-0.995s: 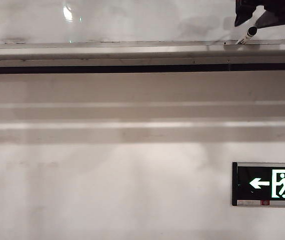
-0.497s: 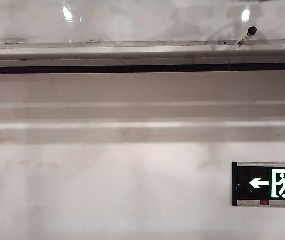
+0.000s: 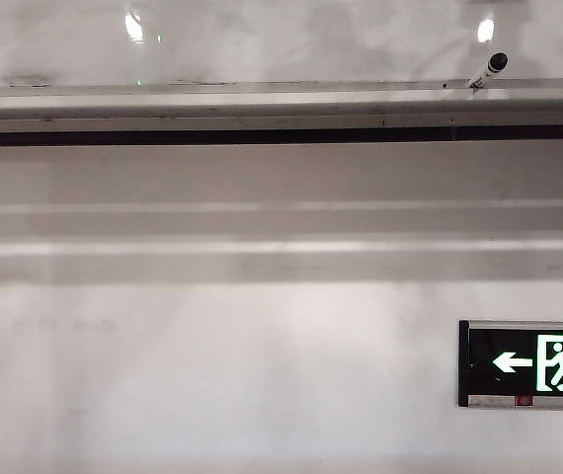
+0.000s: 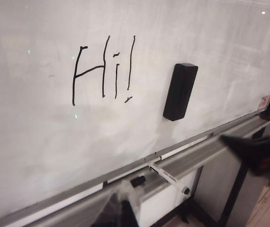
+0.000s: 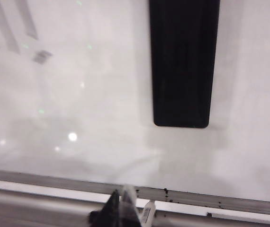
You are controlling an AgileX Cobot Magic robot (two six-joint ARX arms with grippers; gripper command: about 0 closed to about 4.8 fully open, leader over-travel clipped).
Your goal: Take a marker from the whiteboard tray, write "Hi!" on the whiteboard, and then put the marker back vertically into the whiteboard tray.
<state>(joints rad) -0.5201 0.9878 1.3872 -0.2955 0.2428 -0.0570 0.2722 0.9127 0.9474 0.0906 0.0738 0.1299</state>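
One marker [image 4: 169, 177] leans in the whiteboard tray [image 4: 206, 153] below one eraser [image 4: 180, 91], both grippers cropped: right gripper [image 5: 121, 208] clenched empty, left gripper [image 4: 125, 208] unreadable.

Most of the whiteboard [image 4: 40, 142] face is open, so a gripper can sweep across pretty freely. The only bump on it is the black eraser [image 4: 180, 91], well right of the writing. Down on the whiteboard tray [image 4: 211, 150], the marker [image 4: 169, 176] sticks out past the edge, blocking that stretch.
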